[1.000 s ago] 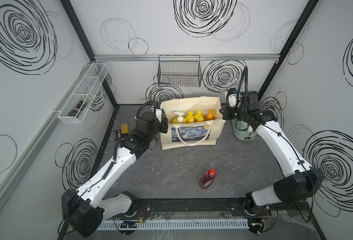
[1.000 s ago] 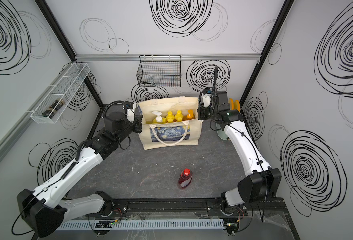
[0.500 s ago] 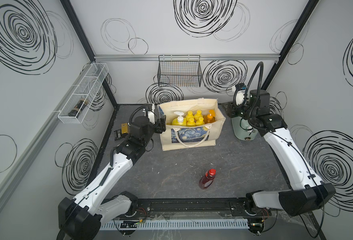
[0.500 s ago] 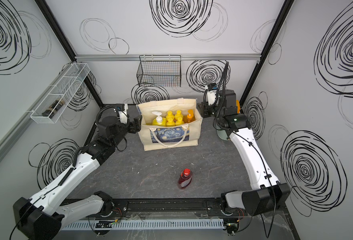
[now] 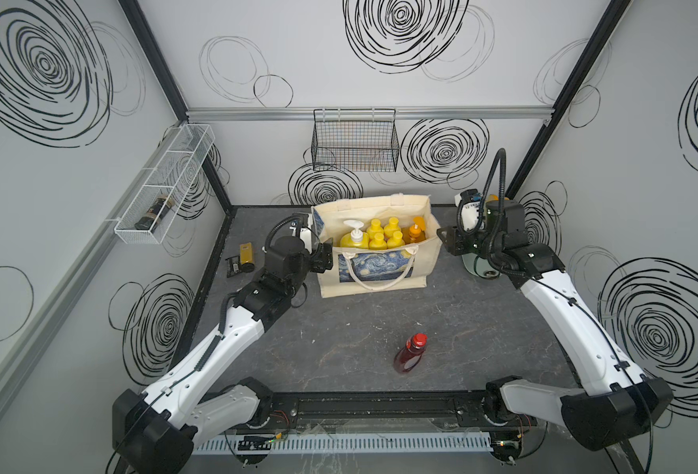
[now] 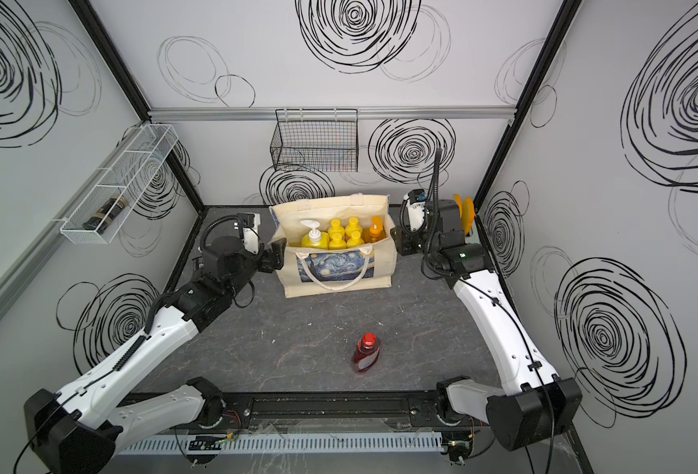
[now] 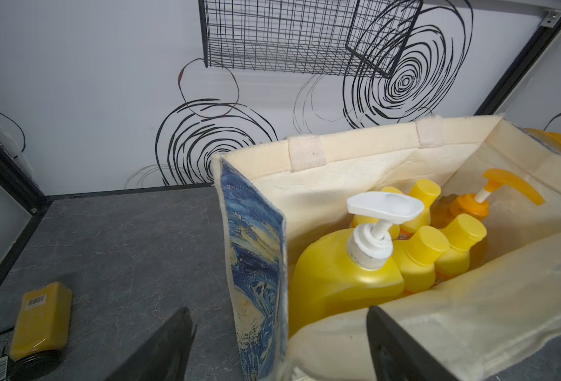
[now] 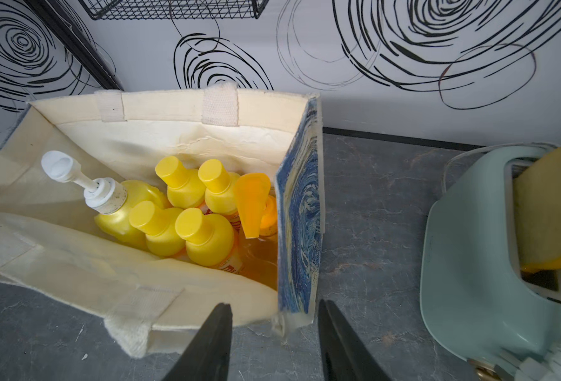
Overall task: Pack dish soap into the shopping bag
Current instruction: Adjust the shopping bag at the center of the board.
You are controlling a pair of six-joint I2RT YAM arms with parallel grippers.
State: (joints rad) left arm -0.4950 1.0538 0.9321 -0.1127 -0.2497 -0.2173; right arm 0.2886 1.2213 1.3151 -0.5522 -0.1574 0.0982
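Observation:
The cream shopping bag [image 5: 376, 266] [image 6: 339, 271] stands open at the back of the table. Dish soap stands inside it: a yellow bottle with a white pump [image 7: 345, 273], several yellow-capped bottles [image 8: 206, 237] and an amber pump bottle [image 8: 256, 211]. A dark-red, red-capped bottle [image 5: 409, 353] [image 6: 365, 353] stands on the table in front. My left gripper [image 7: 279, 315] [image 5: 326, 254] is open, its jaws either side of the bag's left front corner. My right gripper [image 8: 274, 306] [image 5: 447, 242] is open astride the right front corner. Neither holds anything.
A mint toaster [image 8: 486, 264] [image 5: 476, 266] stands right of the bag, behind my right arm. Yellow-and-black packets [image 7: 41, 320] [image 5: 245, 256] lie left of the bag. A black wire basket [image 5: 355, 141] hangs on the back wall, a white wire shelf [image 5: 162, 184] on the left wall.
Both grippers have opened, let go of the bag's sides and drawn back a little outward. The bag now stands on its own.

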